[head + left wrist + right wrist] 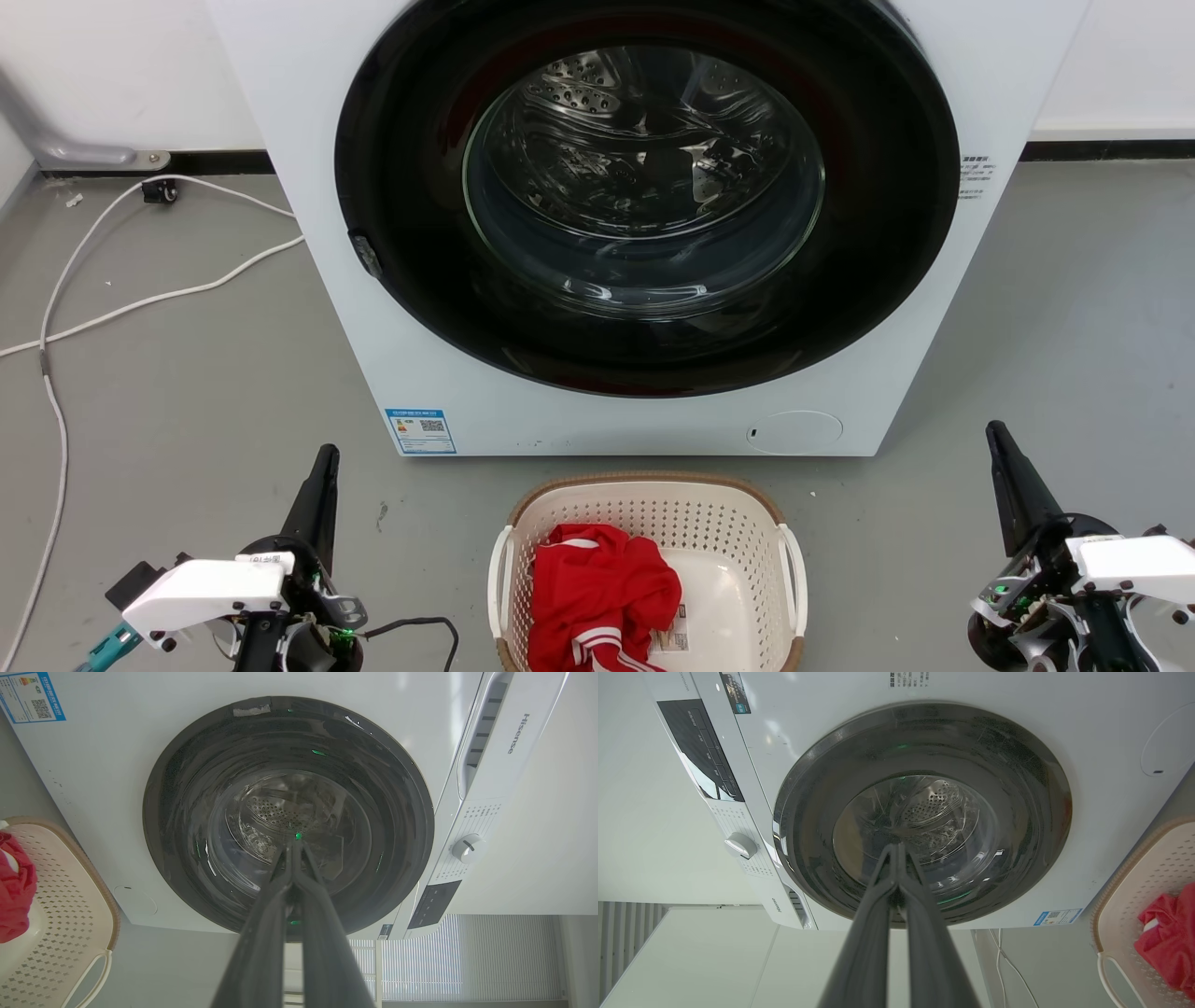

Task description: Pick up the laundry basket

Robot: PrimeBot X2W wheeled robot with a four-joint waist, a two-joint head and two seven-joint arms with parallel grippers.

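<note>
The cream-white perforated plastic laundry basket [644,482] with its brown woven-look rim sits on the grey floor [187,392]. It is just in front of the white front-loading washing machine [523,411] and between my two arms, well apart from both. A red garment with white stripes [597,588] lies in its left half. My left jaws are closed, the dark fingers [264,933] pressed tip to tip and gripping nothing. My right jaws are the same, fingers [868,938] together and bare. Both pairs point at the machine's round glass door [644,187].
</note>
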